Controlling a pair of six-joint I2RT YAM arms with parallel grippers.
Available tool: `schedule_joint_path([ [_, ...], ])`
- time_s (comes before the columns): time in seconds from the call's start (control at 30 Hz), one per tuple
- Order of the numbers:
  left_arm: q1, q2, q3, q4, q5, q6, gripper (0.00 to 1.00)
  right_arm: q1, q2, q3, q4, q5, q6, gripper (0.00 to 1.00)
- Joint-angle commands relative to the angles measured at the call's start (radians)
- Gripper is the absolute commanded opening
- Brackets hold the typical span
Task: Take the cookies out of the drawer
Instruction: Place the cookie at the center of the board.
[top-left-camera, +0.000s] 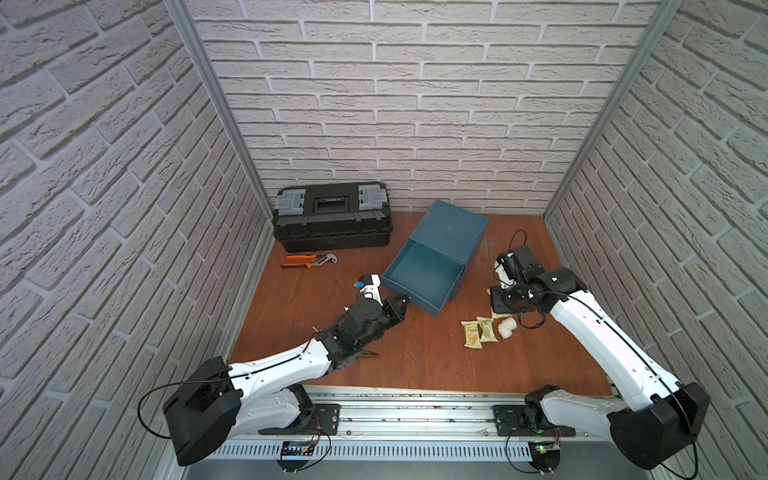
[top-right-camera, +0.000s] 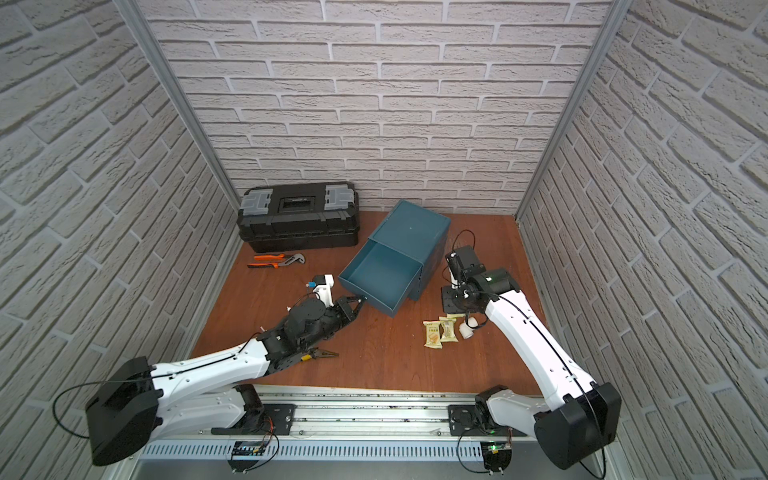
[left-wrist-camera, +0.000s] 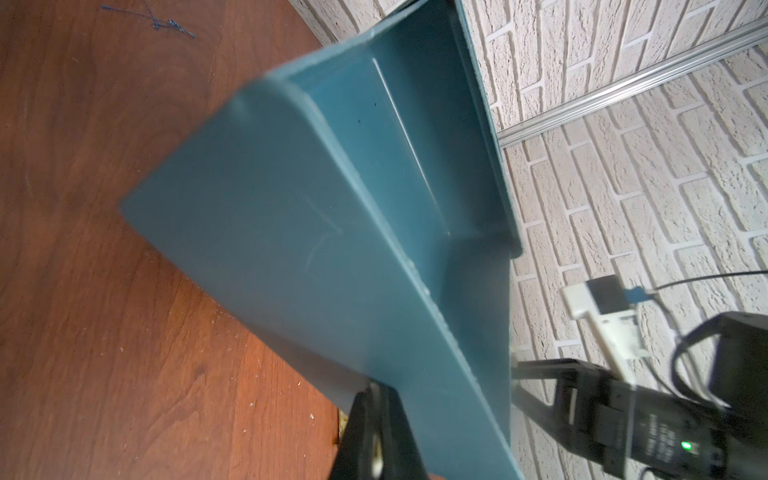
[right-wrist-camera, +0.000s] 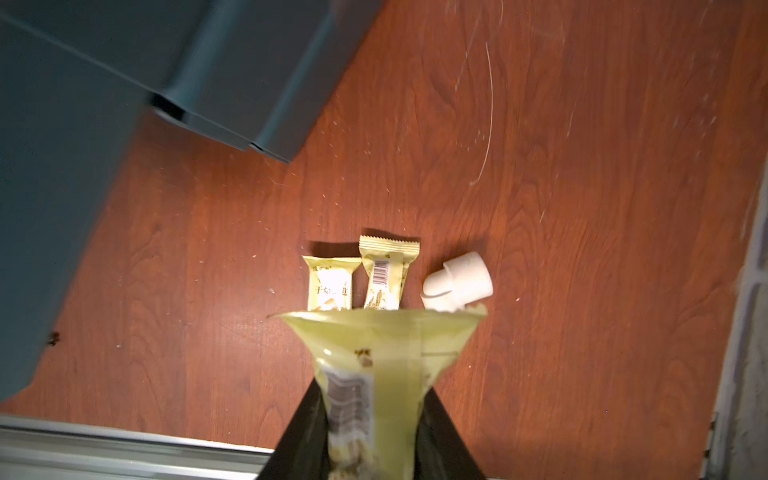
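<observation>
1. Drawer (top-left-camera: 422, 272) looks empty; left pincer (top-left-camera: 404, 300) clamps its front panel.
2. Two cookies (top-left-camera: 478, 332) lie on the table (top-left-camera: 415, 357), right of it.
3. Right pincer (right-wrist-camera: 374, 419) grips a third packet (right-wrist-camera: 390, 353) just beside them; only placing it seems left.

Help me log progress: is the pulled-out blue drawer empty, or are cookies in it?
Empty where visible: the drawer shows only bare blue floor in both top views and the left wrist view.

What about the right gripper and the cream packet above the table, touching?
Touching. The right wrist view shows the cream packet pinched between the two black fingers of the right gripper, which press on both its sides.
</observation>
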Motion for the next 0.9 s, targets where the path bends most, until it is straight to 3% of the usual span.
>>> schedule_joint_path([
  [0.0, 0.009, -0.002, 0.02, -0.01, -0.027, 0.016, 0.0, -0.045, 0.024, -0.069, 0.186, -0.075, 0.054, 0.19],
  [0.4, 0.008, 0.015, 0.027, 0.002, -0.021, 0.015, 0.0, -0.18, 0.42, -0.049, 0.401, -0.117, -0.014, 0.18],
  [0.67, 0.009, 0.002, 0.027, -0.013, -0.028, 0.018, 0.0, -0.194, 0.558, -0.005, 0.439, -0.095, -0.02, 0.2],
  [0.87, 0.009, 0.005, 0.034, -0.017, -0.03, 0.017, 0.0, -0.196, 0.546, 0.013, 0.414, -0.082, -0.03, 0.4],
])
